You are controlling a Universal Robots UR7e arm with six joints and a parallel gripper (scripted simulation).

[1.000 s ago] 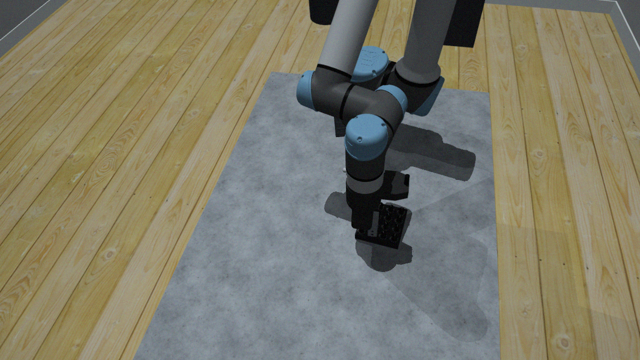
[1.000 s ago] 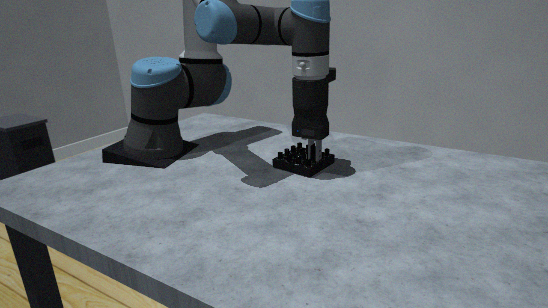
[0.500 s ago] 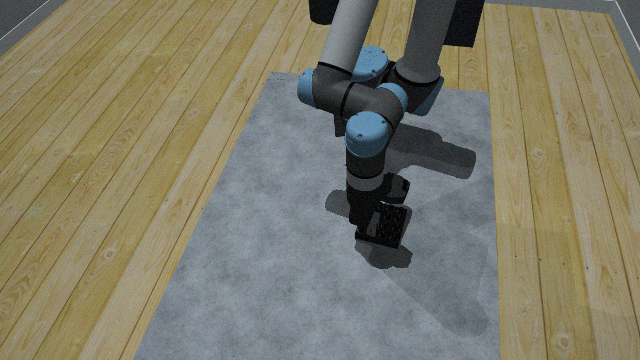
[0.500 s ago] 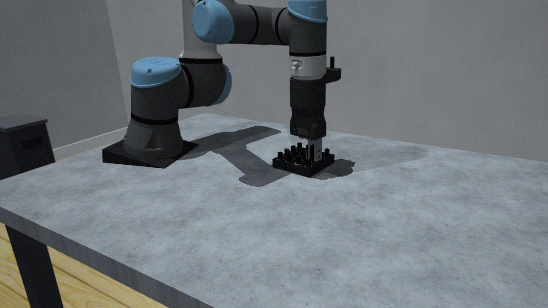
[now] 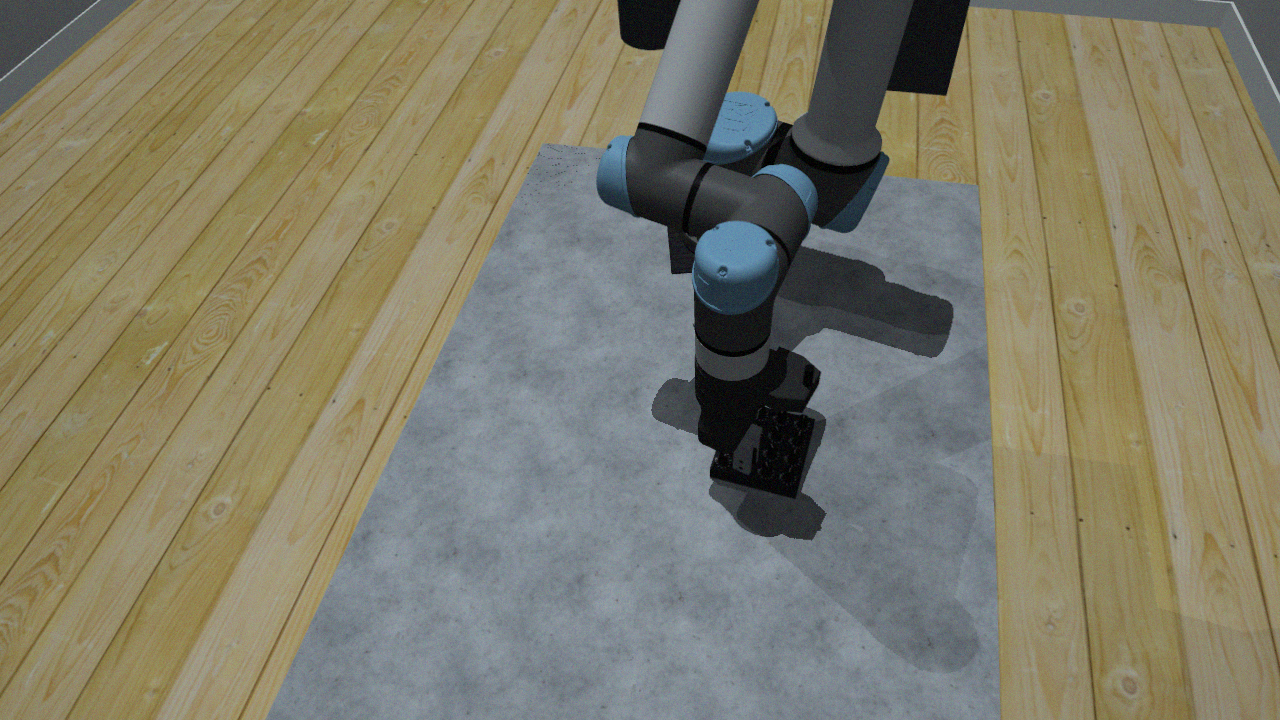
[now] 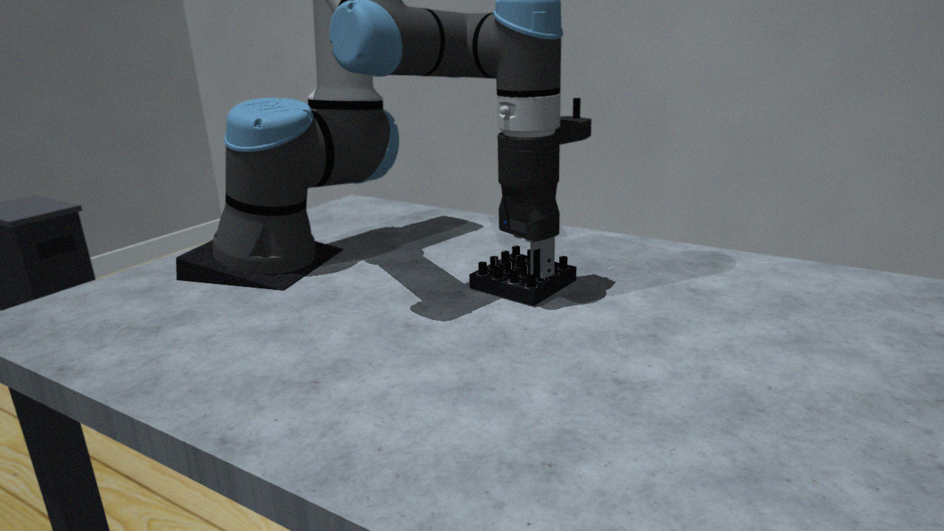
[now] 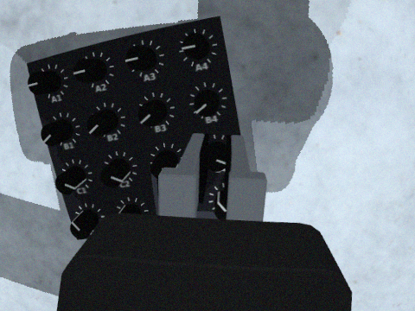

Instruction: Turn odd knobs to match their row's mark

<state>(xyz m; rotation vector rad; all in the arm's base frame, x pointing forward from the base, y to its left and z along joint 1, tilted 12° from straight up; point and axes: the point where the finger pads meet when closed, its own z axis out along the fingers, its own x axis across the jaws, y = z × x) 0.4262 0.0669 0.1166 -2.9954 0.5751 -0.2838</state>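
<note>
In the wrist view, the knob box spreads left of and beneath the pincer, feet hidden, on the grey table. It is black, with white lines and names; row A's lines point left, row B's lower left. Row D is partly cut off by the dark gripper body—C3 is half covered. Rightmost, the pincer is closed on knob C4—its name unreadable.

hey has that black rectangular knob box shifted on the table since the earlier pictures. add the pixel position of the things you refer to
No. Measured against the arm's black base plate [image 5: 677,262] [image 6: 198,270], the black rectangular knob box [image 5: 760,485] [image 6: 503,288] [image 7: 173,86] shows no visible shift in any direction.
</note>
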